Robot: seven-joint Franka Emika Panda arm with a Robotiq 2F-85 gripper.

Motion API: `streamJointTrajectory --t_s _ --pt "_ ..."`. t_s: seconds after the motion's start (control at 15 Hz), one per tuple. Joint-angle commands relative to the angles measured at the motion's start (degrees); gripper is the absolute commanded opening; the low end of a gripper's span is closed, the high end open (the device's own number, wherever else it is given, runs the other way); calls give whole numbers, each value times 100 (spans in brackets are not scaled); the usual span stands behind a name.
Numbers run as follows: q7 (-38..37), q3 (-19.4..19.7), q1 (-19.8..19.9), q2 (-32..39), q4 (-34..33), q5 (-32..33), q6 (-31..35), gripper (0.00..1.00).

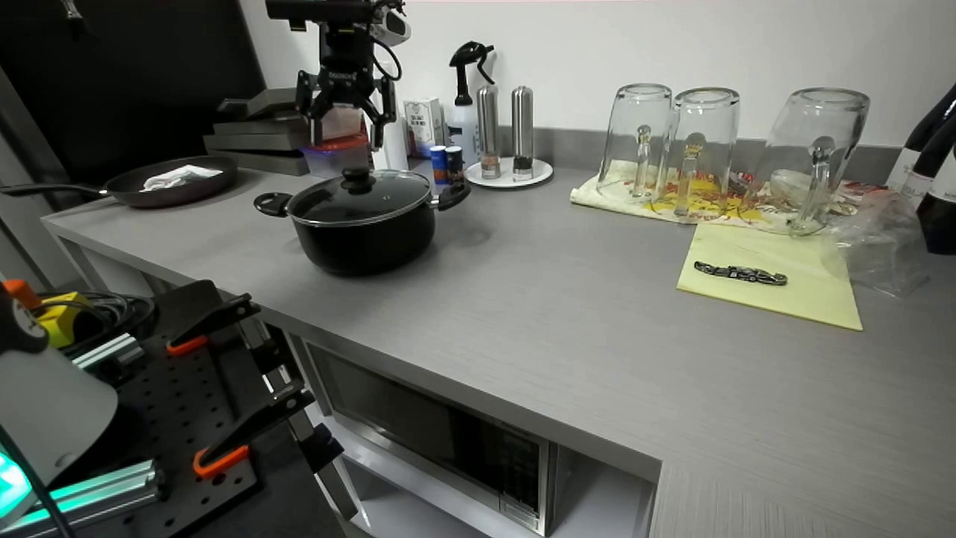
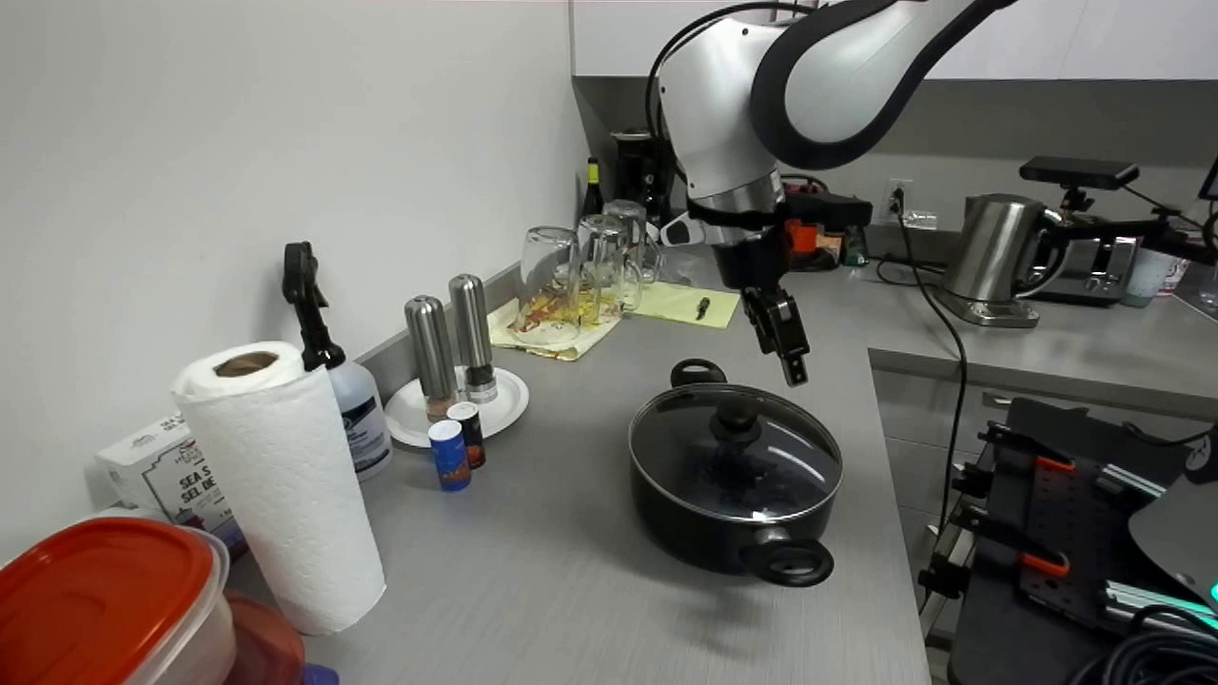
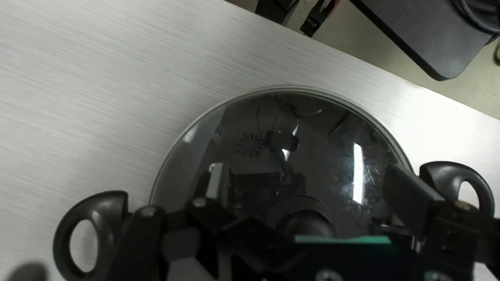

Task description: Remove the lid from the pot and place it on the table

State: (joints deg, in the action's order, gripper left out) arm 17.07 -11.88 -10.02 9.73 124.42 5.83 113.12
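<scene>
The jaws stand spread wide with nothing between them, hanging above and apart from the lid [image 1: 364, 205], which sits below them on the pot [image 1: 366, 248], knob upward; the pot rests on the bench [image 1: 560, 299]. The coming move turns on where the knob [image 2: 737, 420] lies from the jaws: it is underneath and, as I read it, also off toward the wall [image 2: 428, 143], since in an exterior view the tips hang over the side of the lid nearer the bench's front edge [image 2: 895, 533]. The end of the arm [image 2: 747, 255] slants that way too, so driving straight along its line would likely meet the lid's outer part and miss the knob. Sideways the match looks better: the wrist view shows the knob between the two jaws, though part of it is hidden. Being round, it has no long axis to suit, and the jaws open roughly along the line of the pot's side handles [image 3: 437, 175], one out past each jaw. Probably the jaws should shift back toward the wall and straighten before coming down around the knob; how far below them it lies is hard to judge.
</scene>
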Motion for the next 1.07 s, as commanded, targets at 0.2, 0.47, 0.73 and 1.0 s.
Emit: streamJointTrajectory --t_s 0.2,0.47,0.73,1.0 --pt "370 -159 -71 420 -125 -82 576 100" --pt "566 -200 -47 573 -144 -115 782 100" --pt "776 -240 -31 677 -161 -139 969 100" --pt "937 -275 -15 718 -146 -168 1086 100"
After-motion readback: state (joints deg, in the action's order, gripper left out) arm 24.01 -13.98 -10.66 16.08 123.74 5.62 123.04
